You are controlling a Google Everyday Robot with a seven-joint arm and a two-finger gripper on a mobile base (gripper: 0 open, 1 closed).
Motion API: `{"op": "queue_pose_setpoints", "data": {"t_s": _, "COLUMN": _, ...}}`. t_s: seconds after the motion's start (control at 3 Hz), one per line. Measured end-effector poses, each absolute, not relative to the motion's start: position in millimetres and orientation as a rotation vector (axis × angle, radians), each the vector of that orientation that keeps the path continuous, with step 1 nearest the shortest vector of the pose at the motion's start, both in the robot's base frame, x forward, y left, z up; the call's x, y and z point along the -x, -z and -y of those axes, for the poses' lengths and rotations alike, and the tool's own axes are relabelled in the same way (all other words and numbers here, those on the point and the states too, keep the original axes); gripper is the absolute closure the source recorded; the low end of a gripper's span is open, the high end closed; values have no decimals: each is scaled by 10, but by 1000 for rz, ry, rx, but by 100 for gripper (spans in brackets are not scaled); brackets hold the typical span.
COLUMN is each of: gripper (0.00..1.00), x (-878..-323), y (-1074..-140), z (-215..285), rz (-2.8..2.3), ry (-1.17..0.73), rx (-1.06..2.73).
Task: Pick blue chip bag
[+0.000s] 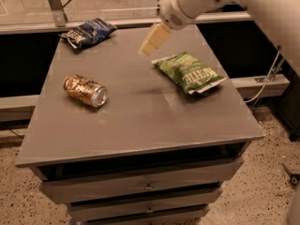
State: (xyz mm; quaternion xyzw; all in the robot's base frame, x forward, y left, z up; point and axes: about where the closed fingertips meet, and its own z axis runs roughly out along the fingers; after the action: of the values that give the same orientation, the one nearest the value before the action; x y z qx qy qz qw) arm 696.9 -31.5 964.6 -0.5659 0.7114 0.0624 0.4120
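The blue chip bag (87, 32) is dark navy with white lettering and lies at the far left corner of the grey table (140, 125). My gripper (154, 39) hangs from the white arm above the far middle of the table. It is to the right of the blue bag and well apart from it, just past the left end of the green bag. It holds nothing that I can see.
A bright green chip bag (190, 72) lies on the right side of the table. A golden-orange drink can (86, 90) lies on its side at the left. Drawers (147, 186) sit below the tabletop. A rail and a post (54, 3) stand behind the table.
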Motion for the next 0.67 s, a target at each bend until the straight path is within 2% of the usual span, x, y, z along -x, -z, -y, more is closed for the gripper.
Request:
{"op": "queue_pose_setpoints", "data": {"t_s": 0.33, "gripper": 0, "x": -7771, "y": -9490, "z": -270, "rz": -1801, "ry": -215, "rx": 1248}}
{"op": "queue_pose_setpoints", "data": {"t_s": 0.67, "gripper": 0, "x": -8134, "y": -9336, "z": -616, "rz": -1855, "ry": -219, "rx": 1164}}
